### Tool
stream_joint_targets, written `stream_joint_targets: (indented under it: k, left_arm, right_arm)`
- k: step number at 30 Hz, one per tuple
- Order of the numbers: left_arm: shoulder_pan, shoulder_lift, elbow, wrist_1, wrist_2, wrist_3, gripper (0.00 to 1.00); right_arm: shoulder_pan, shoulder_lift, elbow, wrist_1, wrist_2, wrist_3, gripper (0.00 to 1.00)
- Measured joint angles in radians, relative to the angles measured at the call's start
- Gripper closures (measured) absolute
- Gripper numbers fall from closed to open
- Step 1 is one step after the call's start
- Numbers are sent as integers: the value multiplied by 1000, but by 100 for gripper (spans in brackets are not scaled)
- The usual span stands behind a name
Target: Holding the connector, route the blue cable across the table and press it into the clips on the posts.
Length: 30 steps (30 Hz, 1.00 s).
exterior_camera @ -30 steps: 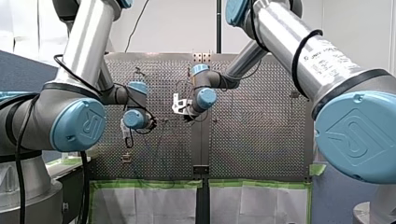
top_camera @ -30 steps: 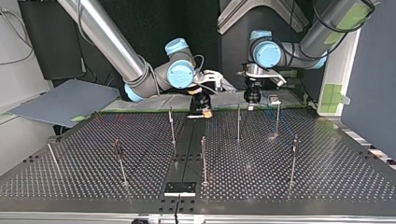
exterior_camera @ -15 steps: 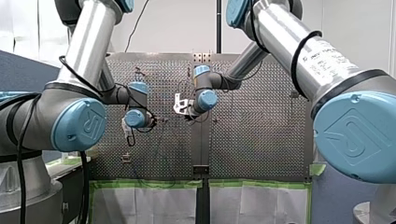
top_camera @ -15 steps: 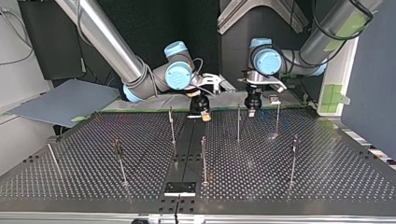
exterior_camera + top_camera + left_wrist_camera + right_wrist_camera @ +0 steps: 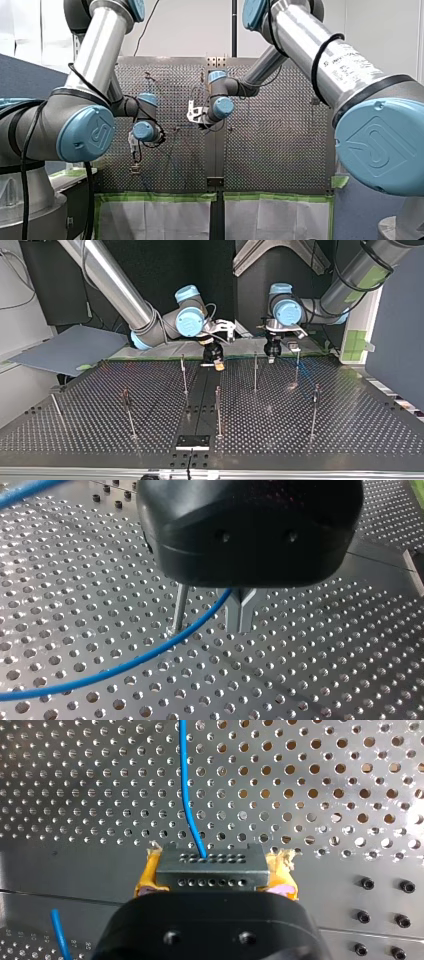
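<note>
connector (image 5: 210, 862) in right claw (image 5: 214, 876), cable (image 5: 186, 795) leading ahead

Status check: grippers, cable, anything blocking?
Right gripper shut on connector, cable trailing out. Left gripper open, cable running loose between its fingers. Posts flank left gripper in top view; no contact seen.

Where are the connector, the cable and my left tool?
connector (image 5: 211, 867): right wrist view, its grey holed face.
cable (image 5: 182, 770): right wrist view, the run ahead of the connector.
left tool (image 5: 207, 629): left wrist view, midway between its fingertips.
</note>
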Motion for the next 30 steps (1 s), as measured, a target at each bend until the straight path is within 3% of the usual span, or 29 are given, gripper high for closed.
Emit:
stream_joint_targets:
  k: [10, 20, 30]
  left_arm:
    - [-10, 17, -2, -30, 9, 8, 100]
    - [-15, 92, -14, -79, -6, -1, 100]
    - [-17, 108, -35, -26, -7, -28, 100]
  right_arm:
    - [5, -2, 0, 8, -3, -7, 100]
    - [14, -12, 0, 33, 0, -7, 100]
    - [5, -11, 20, 38, -2, 8, 100]
